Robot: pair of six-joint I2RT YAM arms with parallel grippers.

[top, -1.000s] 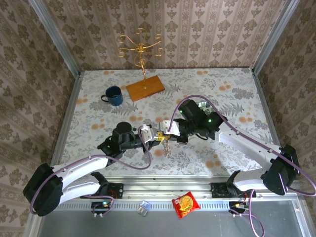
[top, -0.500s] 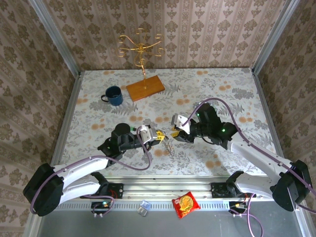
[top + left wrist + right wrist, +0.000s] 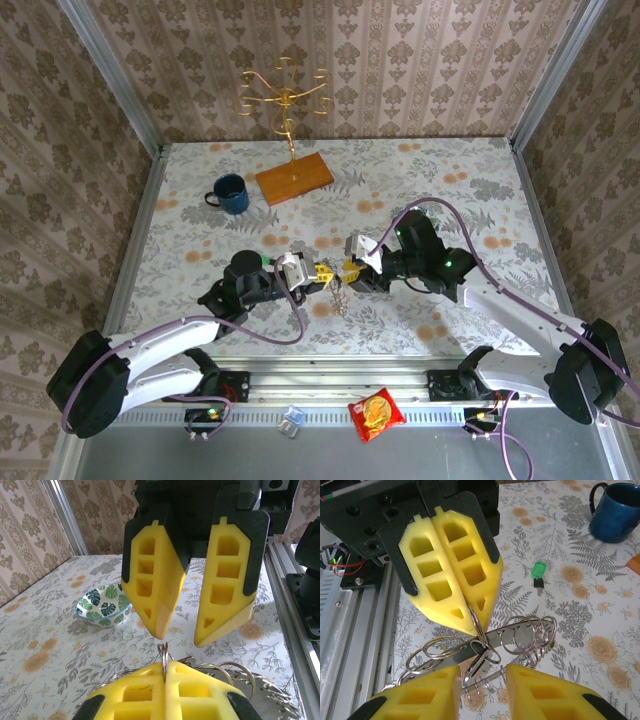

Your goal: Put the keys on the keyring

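Bench (image 3: 450, 170) with a floral cover carries the lot. Left arm (image 3: 160, 345) and right arm (image 3: 510, 305) both reach to the middle, over the front half, tips almost meeting.

Back left: wooden board (image 3: 294, 178) with a gold wire stand (image 3: 285, 95) on it, and a blue mug (image 3: 230, 193) just beside the board's left end. A leaf-pattern bowl (image 3: 102, 611) sits on the bench beyond the right pincer in the left wrist view. A snack packet (image 3: 376, 413) lies on the grey ledge in front of the arm bases.

Left pincer (image 3: 165, 664): clenched, yellow fingers pressed flat together, pinching the keyring (image 3: 163, 655) edge-on at the tips, off the bench. Linked rings (image 3: 530, 630) hang off it in a bunch and droop below both pincers.

Right pincer (image 3: 482, 672): released, fingers apart, facing the left one tip to tip. The rings pass through the gap (no contact that can be made out).

Green key (image 3: 538, 572): flat on the bench, apart from the rings, between the pincers and the mug in the right wrist view. There is a dark bit at its near end; can't tell if that is the blade or a second key. The key is not on the keyring.
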